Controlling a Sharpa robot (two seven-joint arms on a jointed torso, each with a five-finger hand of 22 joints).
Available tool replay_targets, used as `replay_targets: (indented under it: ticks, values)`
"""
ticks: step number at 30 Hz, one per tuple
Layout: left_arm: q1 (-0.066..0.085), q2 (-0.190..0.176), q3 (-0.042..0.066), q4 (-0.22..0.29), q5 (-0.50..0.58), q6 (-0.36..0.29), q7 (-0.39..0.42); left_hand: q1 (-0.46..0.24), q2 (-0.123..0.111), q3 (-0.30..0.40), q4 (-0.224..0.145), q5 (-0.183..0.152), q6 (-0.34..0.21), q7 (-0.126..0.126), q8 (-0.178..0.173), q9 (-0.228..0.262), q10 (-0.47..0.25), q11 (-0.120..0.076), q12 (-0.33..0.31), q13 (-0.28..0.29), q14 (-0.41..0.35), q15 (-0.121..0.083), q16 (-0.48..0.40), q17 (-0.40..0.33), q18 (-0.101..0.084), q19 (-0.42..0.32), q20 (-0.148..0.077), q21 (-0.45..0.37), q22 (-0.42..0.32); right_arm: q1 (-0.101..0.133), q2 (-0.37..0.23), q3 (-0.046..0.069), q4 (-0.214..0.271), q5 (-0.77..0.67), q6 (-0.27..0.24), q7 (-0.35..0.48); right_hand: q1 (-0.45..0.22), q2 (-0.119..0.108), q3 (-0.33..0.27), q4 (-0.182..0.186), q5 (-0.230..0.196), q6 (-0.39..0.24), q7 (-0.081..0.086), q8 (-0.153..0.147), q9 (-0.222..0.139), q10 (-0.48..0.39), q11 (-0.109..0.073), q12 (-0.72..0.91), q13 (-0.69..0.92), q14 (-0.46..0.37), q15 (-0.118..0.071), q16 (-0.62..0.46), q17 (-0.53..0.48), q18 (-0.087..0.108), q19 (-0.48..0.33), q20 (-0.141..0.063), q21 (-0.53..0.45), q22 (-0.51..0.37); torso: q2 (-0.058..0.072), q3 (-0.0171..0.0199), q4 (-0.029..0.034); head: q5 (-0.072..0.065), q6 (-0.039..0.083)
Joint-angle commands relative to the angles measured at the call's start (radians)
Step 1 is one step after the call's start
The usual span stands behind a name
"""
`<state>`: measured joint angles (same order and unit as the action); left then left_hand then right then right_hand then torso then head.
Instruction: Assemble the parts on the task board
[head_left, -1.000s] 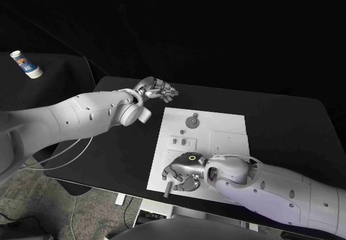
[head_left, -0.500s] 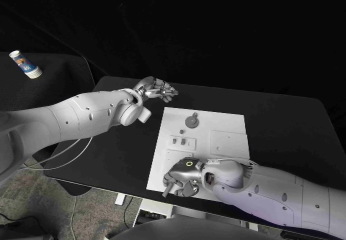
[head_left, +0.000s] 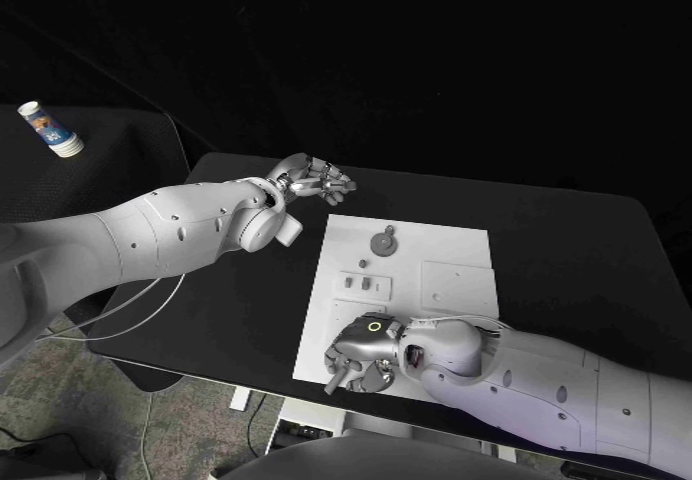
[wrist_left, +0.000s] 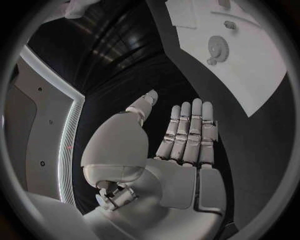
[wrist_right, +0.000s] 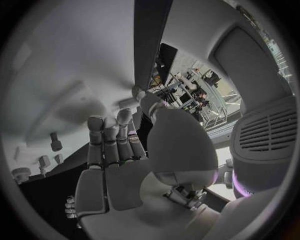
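Note:
The white task board (head_left: 454, 285) lies in the middle of the black table. A grey gear (head_left: 384, 242) sits at its far end, and a small slotted block (head_left: 361, 286) sits near the middle of its left side. My right hand (head_left: 364, 355) hangs over the board's near-left corner, fingers pointing down at a dark grey peg (head_left: 335, 381) lying there. In the right wrist view the fingers (wrist_right: 106, 145) are curled, with the peg between them and the thumb. My left hand (head_left: 310, 180) hovers off the board's far-left corner, flat and empty (wrist_left: 181, 145), with the gear (wrist_left: 217, 47) nearer me and to its right.
A white bottle with a blue label (head_left: 51, 130) stands on a dark surface far to the left. The table's near edge runs just below the board's near-left corner. A thin cable (head_left: 130, 310) hangs under my left arm.
My right hand has shifted a little toward the board's near-left corner, closer over the grey peg. The left hand has not moved.

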<state>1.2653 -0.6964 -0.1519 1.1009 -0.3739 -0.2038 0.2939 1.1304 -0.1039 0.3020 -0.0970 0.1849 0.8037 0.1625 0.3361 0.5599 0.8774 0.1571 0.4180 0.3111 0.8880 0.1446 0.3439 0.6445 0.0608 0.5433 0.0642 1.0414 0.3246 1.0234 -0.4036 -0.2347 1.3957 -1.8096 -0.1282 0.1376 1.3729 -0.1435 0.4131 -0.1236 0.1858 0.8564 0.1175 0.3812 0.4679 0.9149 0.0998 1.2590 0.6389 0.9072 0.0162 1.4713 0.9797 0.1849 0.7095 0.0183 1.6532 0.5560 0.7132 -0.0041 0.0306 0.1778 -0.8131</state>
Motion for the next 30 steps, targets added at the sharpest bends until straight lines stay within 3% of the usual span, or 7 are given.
replay_targets:
  ticks: [1, 8, 15, 22, 30]
  values:
    - [0.001, 0.002, 0.001, 0.001, 0.000, 0.012, 0.005, 0.001, 0.011, -0.005, 0.002, 0.000, 0.007, -0.003, 0.002, 0.001, 0.001, 0.001, -0.006, 0.001, 0.009, 0.000, -0.004, -0.001, -0.019, -0.006, 0.000, -0.007, 0.002, -0.001, 0.003, 0.000, -0.006, -0.021, -0.027, -0.021, -0.005, 0.012, 0.011, 0.000, 0.001, 0.058, 0.013, 0.028, 0.015, 0.004, -0.008, 0.009, 0.002, 0.007, 0.001, 0.007, 0.002, 0.011, 0.013, -0.002, 0.130, 0.003, 0.000, 0.0000, -0.0003, 0.000, -0.001]
    - [0.001, 0.002, 0.001, 0.001, 0.000, 0.012, 0.005, 0.001, 0.011, -0.005, 0.002, 0.000, 0.007, -0.003, 0.002, 0.001, 0.001, 0.001, -0.007, 0.001, 0.009, 0.000, -0.004, -0.001, -0.019, -0.006, 0.000, -0.007, 0.002, -0.001, 0.001, 0.000, -0.004, 0.002, -0.014, -0.011, -0.020, 0.026, 0.028, 0.007, 0.001, 0.145, 0.019, 0.067, 0.036, 0.018, -0.014, 0.017, 0.002, 0.018, -0.003, 0.013, 0.002, 0.014, 0.025, -0.003, 0.133, 0.009, 0.000, 0.0001, 0.0001, 0.002, -0.002]
    - [0.001, 0.002, 0.001, 0.001, 0.000, 0.012, 0.004, 0.001, 0.011, -0.005, 0.002, 0.000, 0.007, -0.003, 0.002, 0.001, 0.001, 0.001, -0.007, 0.001, 0.009, 0.000, -0.004, -0.001, -0.020, -0.006, 0.000, -0.007, 0.002, -0.001, 0.000, 0.000, -0.007, 0.008, 0.008, -0.024, -0.034, 0.038, 0.035, 0.015, 0.001, 0.166, 0.017, 0.076, 0.042, 0.024, -0.015, 0.018, 0.001, 0.022, -0.004, 0.014, 0.002, 0.015, 0.030, -0.003, 0.135, 0.011, 0.000, 0.0006, -0.0011, 0.002, -0.002]
    - [0.001, 0.001, 0.001, 0.001, 0.000, 0.011, 0.002, 0.001, 0.011, -0.005, 0.002, 0.000, 0.007, -0.003, 0.002, 0.001, 0.001, 0.001, -0.007, 0.001, 0.009, 0.000, -0.004, -0.001, -0.020, -0.006, 0.000, -0.007, 0.002, -0.001, 0.000, 0.000, -0.007, 0.004, 0.037, -0.056, -0.060, 0.045, 0.036, 0.026, 0.000, 0.157, 0.021, 0.066, 0.039, 0.026, -0.015, 0.017, -0.001, 0.025, -0.005, 0.014, 0.001, 0.014, 0.034, -0.003, 0.134, 0.013, 0.000, 0.0010, -0.0009, 0.001, -0.003]
    - [0.001, 0.000, 0.001, 0.002, 0.000, 0.011, 0.002, 0.001, 0.011, -0.005, 0.002, 0.000, 0.007, -0.002, 0.001, 0.001, 0.001, 0.001, -0.007, 0.001, 0.009, 0.000, -0.005, -0.001, -0.020, -0.006, 0.000, -0.007, 0.002, -0.001, -0.006, 0.000, -0.008, 0.011, 0.042, -0.068, -0.103, 0.044, 0.038, 0.034, 0.002, 0.112, 0.031, 0.030, 0.024, 0.021, -0.015, 0.011, -0.006, 0.023, -0.005, 0.011, -0.001, 0.015, 0.034, -0.003, 0.129, 0.014, 0.000, 0.0011, -0.0011, 0.000, -0.003]
